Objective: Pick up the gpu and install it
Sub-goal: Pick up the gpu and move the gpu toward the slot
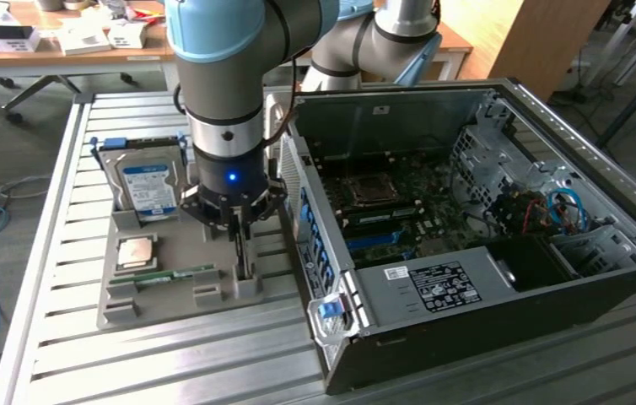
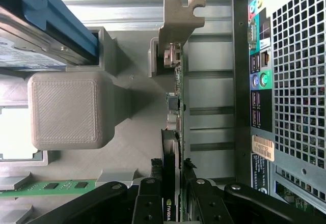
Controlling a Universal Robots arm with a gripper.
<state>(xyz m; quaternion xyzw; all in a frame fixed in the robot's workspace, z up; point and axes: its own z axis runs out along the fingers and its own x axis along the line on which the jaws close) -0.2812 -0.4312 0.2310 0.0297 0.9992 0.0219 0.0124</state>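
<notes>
One robot gripper (image 1: 240, 253) reaches down into a grey parts tray (image 1: 166, 299) beside an open computer case (image 1: 442, 287). Its jaws, partly closed, clamp both faces of the gpu (image 2: 172, 112), which stands on edge in its tray slot.

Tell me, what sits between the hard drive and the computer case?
The gpu, on edge in the grey tray, gripped by the pincer; the wrist view shows it.
</notes>
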